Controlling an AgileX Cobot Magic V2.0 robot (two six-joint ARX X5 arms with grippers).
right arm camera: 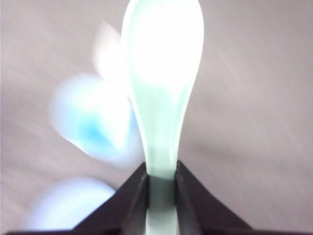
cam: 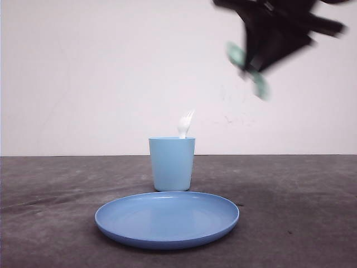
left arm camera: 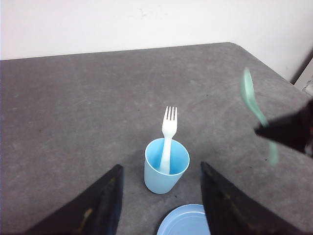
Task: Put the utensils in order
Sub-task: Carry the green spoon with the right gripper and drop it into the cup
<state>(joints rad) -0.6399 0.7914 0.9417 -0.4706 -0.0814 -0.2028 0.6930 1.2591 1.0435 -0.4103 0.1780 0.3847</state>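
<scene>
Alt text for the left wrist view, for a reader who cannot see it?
A white fork stands tines-up in a light blue cup on a grey table. The right tool holds a mint-green spoon in the air nearby.

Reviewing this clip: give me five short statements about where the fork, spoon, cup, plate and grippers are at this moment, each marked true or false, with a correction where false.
1. The fork stands in the cup, tines up. True.
2. The spoon lies on the plate. False: it is held in the air, clamped by the right gripper, up and to the right of the cup in the front view.
3. The plate has nothing on it. True.
4. The left gripper is closed on the fork. False: its fingers are spread apart above the table, touching nothing.
5. The cup sits on the plate. False: it stands on the table just behind the plate.
</scene>
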